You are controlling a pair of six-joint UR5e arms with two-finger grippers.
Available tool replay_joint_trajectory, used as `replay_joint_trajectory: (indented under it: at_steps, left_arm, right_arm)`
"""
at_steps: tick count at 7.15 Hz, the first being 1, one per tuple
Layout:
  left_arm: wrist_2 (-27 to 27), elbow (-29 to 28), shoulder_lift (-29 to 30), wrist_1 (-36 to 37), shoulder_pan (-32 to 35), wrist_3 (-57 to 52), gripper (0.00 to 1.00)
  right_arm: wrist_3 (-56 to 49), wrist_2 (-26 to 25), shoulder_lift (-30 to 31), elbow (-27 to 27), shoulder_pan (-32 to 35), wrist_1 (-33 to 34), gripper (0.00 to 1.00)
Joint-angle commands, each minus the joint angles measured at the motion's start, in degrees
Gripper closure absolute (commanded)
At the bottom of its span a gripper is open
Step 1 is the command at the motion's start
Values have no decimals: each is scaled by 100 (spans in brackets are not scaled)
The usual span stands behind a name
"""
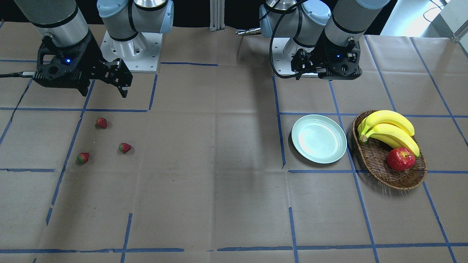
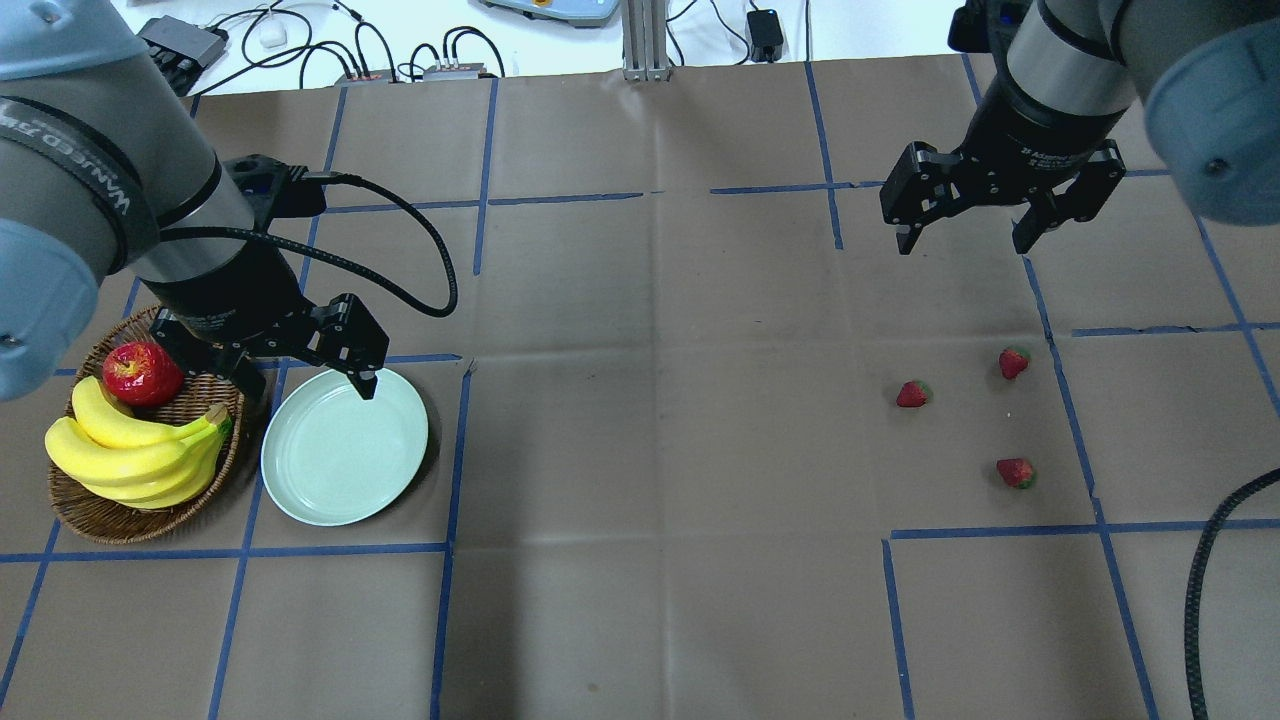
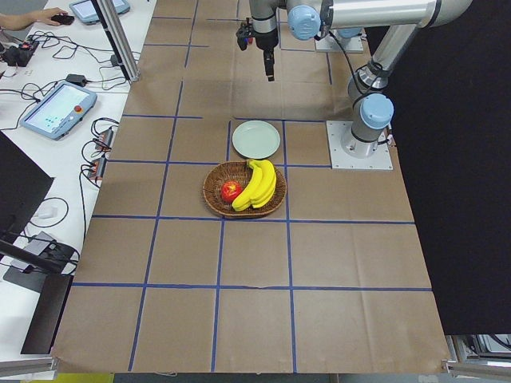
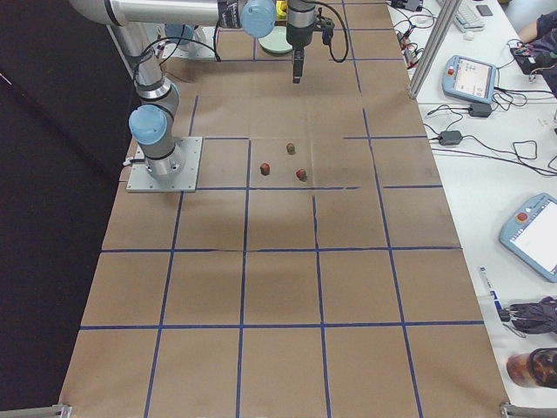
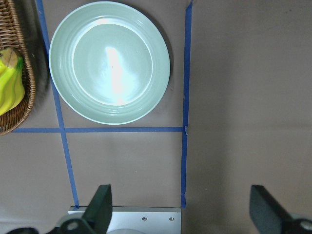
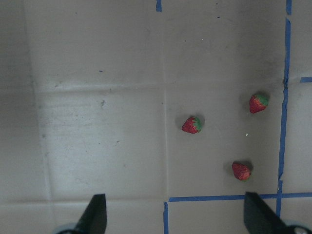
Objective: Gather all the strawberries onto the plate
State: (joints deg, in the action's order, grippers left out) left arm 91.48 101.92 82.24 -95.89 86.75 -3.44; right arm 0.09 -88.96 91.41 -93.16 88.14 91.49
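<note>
All three strawberries lie loose toward the right edge of the tabletop, so nothing is collected yet. The plate sits bare near the left edge. The right gripper hovers near the berries and the left gripper hangs over the plate's rim, both with jaws spread and holding nothing.

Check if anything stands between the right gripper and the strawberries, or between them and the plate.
Nothing visible does. The right gripper hangs open above bare paper near the three strawberries, and only bare taped paper lies between them and the empty plate. The basket sits on the plate's far side from the berries.
</note>
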Motion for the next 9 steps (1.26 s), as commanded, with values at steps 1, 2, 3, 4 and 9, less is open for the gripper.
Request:
replay_joint_trajectory:
  at_steps: [1, 2, 3, 4, 9]
  left_arm:
    - [2, -32, 29, 0, 0, 10, 0]
    - [10, 29, -76, -9, 0, -16, 0]
    - [10, 3, 19, -9, 0, 10, 0]
    - [10, 29, -41, -9, 0, 10, 0]
    - [10, 3, 46, -9, 0, 36, 0]
  right_arm:
    - [0, 10, 0, 0, -7, 0, 0]
    - [0, 2, 0, 0, -7, 0, 0]
    - [0, 10, 0, 9, -7, 0, 0]
    - [0, 10, 0, 9, -7, 0, 0]
    - [-122, -8, -9, -18, -60, 18, 0]
